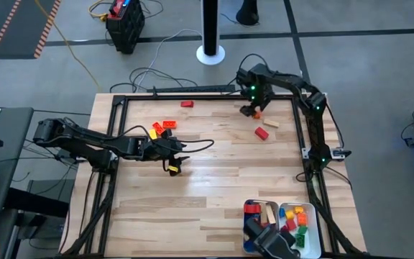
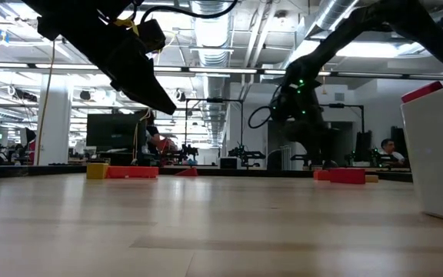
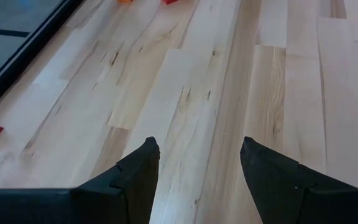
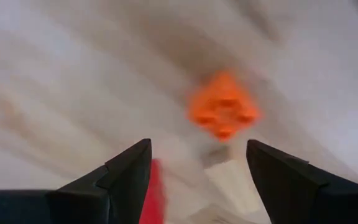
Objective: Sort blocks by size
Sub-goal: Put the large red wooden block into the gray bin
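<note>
Nearest the overhead camera, at about five o'clock on the table, two white trays sit side by side holding a jumble of red, blue, yellow, green and tan blocks, but a dark object lies across their near end and hides part of the load, so the count cannot be told. Out toward one o'clock the right gripper hangs over an orange block; its wrist camera shows the two dark fingers spread wide with nothing between them, the orange piece lying past the tips, smeared and hard to read. Just beside it toward the table's middle lie a red block and a tan block, slivers of which show cut off low in that same wrist view. At twelve o'clock a lone red brick rests close to the far rail. Around ten o'clock a small cluster of red, orange and yellow blocks sits near the left arm. The left gripper hovers over bare wood near nine o'clock, fingers parted and empty; a yellow patch under its tip in the overhead view cannot be made out. From table height the far blocks appear only as thin strips of colour, and a tray wall is cut by the picture's edge.
</note>
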Action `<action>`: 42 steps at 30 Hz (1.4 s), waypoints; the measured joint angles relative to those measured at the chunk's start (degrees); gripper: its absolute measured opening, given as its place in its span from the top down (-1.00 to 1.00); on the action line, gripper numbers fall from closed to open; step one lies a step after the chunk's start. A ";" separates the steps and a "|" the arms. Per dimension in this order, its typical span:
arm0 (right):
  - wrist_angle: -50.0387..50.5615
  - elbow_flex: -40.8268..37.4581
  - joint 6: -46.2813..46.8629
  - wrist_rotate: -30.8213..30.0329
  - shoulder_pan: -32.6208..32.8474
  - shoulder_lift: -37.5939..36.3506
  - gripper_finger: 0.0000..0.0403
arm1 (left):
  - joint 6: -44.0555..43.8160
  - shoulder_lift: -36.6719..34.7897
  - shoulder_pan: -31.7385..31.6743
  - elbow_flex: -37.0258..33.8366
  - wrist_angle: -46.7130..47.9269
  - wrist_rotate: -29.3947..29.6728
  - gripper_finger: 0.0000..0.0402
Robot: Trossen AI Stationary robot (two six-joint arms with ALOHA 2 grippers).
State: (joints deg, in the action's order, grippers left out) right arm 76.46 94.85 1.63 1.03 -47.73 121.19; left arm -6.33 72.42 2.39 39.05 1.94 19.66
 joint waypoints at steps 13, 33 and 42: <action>-6.42 -6.07 2.62 -10.10 12.11 -22.04 -0.44 | 8.25 2.64 -3.30 0.11 -10.43 4.21 -0.08; -39.21 -52.55 32.33 -25.45 48.32 -61.11 -0.44 | 18.74 47.64 -18.48 48.03 2.99 -18.36 -0.21; -39.11 -54.94 36.60 -35.47 58.78 -66.78 -0.44 | 19.00 64.48 -19.27 71.31 7.04 -18.45 -0.47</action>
State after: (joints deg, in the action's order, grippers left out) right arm 37.35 39.91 38.23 -34.44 11.04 54.41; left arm 12.66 136.90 -16.88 110.36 8.97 1.21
